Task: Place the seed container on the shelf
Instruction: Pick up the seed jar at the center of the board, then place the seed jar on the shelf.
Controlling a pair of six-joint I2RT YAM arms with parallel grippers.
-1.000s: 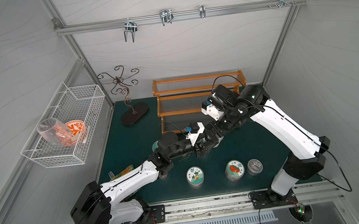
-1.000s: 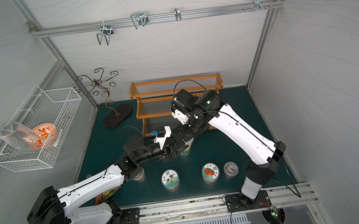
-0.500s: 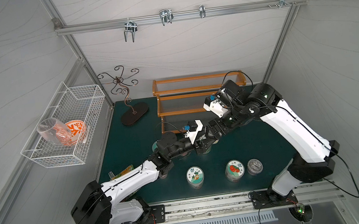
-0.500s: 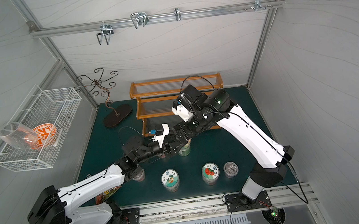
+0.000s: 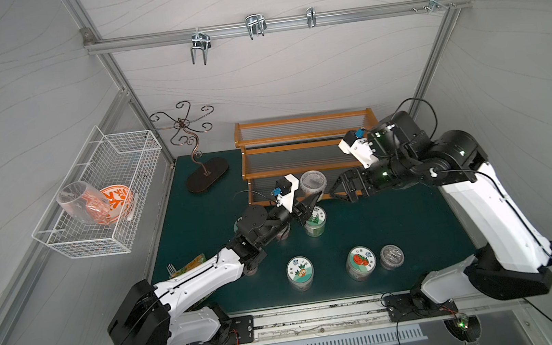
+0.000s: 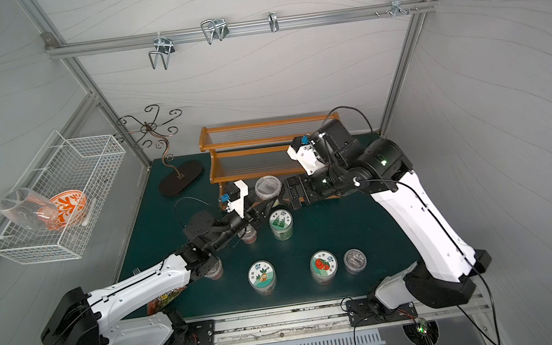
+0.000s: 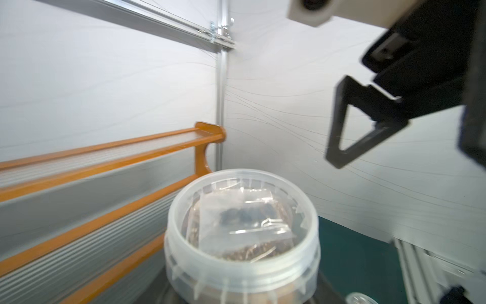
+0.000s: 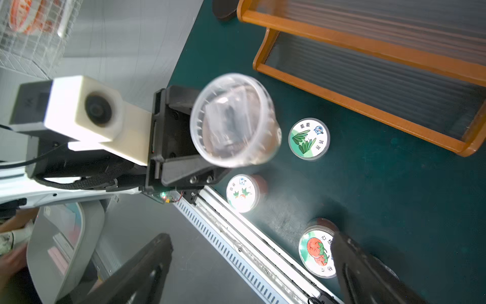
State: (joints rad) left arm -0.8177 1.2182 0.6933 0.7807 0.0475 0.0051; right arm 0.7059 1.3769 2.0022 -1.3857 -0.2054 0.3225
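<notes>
The left gripper (image 5: 312, 202) clamped the seed container (image 5: 312, 180) (right gripper (image 5: 338, 190) gaped empty); clearing the shelf's (image 5: 285, 172) front edge level seemed wise.

Open room is left over the shelf (image 5: 286, 147) tiers at upper centre, while the approach from the frame's right is narrowed by the wide-spread right gripper (image 5: 338, 192) just beside the seed container (image 5: 312, 180) gripped by the left gripper (image 5: 310, 204), and the mat (image 5: 399, 229) beneath is occupied by a green-labelled jar (image 5: 314, 221).
</notes>
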